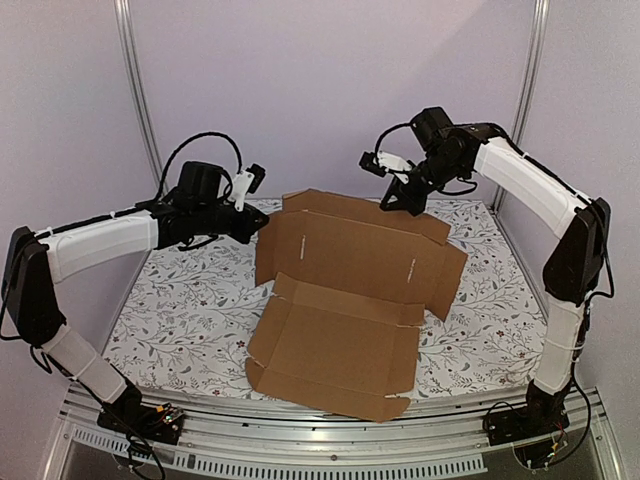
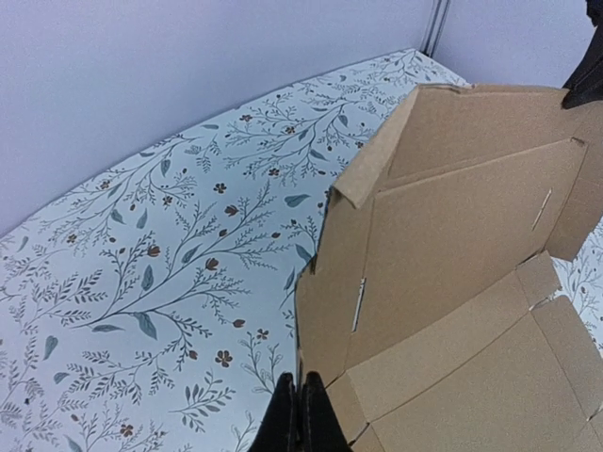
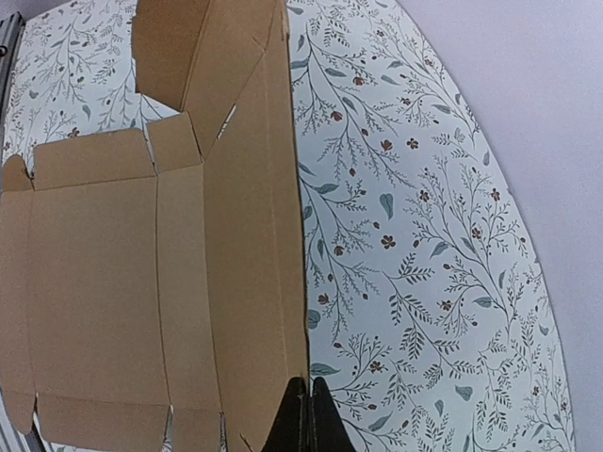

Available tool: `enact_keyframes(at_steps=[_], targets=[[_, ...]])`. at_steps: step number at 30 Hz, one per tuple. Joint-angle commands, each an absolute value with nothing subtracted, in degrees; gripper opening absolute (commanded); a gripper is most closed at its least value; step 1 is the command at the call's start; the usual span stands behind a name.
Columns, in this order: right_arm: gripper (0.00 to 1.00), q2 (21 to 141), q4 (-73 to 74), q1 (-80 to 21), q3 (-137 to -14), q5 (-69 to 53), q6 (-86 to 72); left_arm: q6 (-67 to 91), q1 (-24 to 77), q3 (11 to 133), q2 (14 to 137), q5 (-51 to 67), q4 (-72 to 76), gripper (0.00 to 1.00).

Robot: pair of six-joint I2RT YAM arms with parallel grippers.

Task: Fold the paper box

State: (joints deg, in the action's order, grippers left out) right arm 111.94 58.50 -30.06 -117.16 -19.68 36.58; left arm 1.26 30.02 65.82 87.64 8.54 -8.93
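**Top external view.** The paper box (image 1: pixel 335 345) lies partly folded in the middle of the floral tablecloth (image 1: pixel 175 300). Its base panel is flat and nearest the arm bases. The rear panel stands tilted up behind it, with side flaps spread to either side. The left gripper (image 1: pixel 253 226) sits at the left edge of the raised rear panel. The right gripper (image 1: pixel 405 206) sits at that panel's upper edge, toward its right end. Both meet the cardboard, and neither hangs clear of it.

**Left wrist view.** The left gripper (image 2: pixel 300 416) appears at the bottom of the view with its fingers pressed together and no gap between them. The left edge of the paper box (image 2: pixel 452 235) runs straight down into the fingertips, so the pinch sits on that edge (the contact point itself is partly hidden by the fingers). The rest of the sheet spreads away to the right of the gripper. The tablecloth (image 2: pixel 160 264) lies to its left.

**Right wrist view.** The right gripper (image 3: pixel 302 417) is fully closed, fingertip against fingertip. The long edge of the raised panel of the paper box (image 3: pixel 94 282) leads directly into the tips, which nip it. The body of the box extends to the left of the gripper. Bare tablecloth (image 3: pixel 424 235) lies to the right.
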Motion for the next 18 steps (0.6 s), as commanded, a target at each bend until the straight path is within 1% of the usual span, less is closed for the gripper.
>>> enact_keyframes(at_steps=[1, 3, 5, 12, 14, 18], targets=[[0.0, 112.9, 61.3, -31.3, -118.6, -17.7, 38.9, 0.9, 31.0, 65.2, 86.2, 7.3, -10.0, 0.0], [0.0, 112.5, 61.1, -31.4, -118.6, -17.5, 39.0, 1.3, 31.1, 65.3, 86.2, 6.4, -10.5, 0.01], [0.0, 112.1, 61.0, -31.7, -118.6, -17.1, 39.0, 1.5, 31.1, 65.5, 86.2, 5.4, -11.2, 0.05], [0.0, 110.3, 61.3, -33.0, -118.1, -15.6, 39.2, 3.6, 31.0, 65.8, 86.3, -1.2, -14.2, 0.27], [0.0, 109.6, 61.3, -33.5, -117.5, -14.9, 39.2, 4.7, 30.9, 66.4, 86.7, -3.4, -15.4, 0.32], [0.0, 107.9, 59.4, -34.9, -114.3, -12.8, 39.6, 6.7, 30.8, 68.7, 86.3, -2.2, -18.5, 0.38]])
